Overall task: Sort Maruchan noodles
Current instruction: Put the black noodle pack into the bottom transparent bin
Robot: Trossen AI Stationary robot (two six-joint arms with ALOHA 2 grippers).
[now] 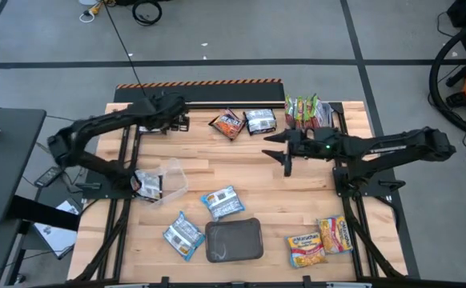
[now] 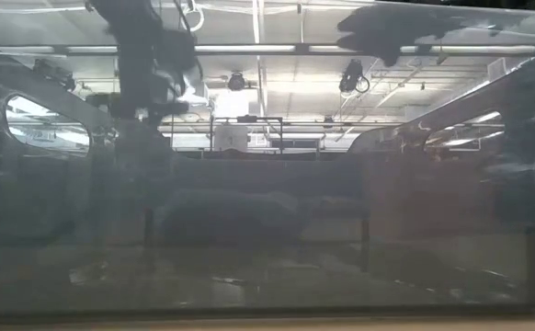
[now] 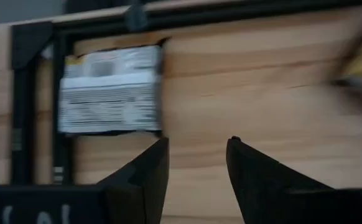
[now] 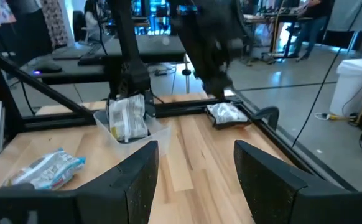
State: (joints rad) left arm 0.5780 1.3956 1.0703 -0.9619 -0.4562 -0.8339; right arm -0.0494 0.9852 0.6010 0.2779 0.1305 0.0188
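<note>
Maruchan noodle packets lie spread over the wooden table: a dark red-brown one (image 1: pixel 227 124) and a silver one (image 1: pixel 260 121) at the far side, two blue-white ones (image 1: pixel 222 202) near the middle front, and two yellow-orange ones (image 1: pixel 321 242) at the front right. A pale packet (image 3: pixel 109 90) lies flat by the black frame at the far left. My left gripper (image 1: pixel 178 122) hovers open beside that packet with nothing between its fingers (image 3: pixel 150 177). My right gripper (image 1: pixel 285 150) is open over the table's right middle and points left, holding nothing.
A clear tub (image 1: pixel 159 182) holding one packet stands at the left. Another tub with green packets (image 1: pixel 307 110) stands at the far right. A dark grey tray (image 1: pixel 234 240) sits at the front middle. A translucent wall fills the low view.
</note>
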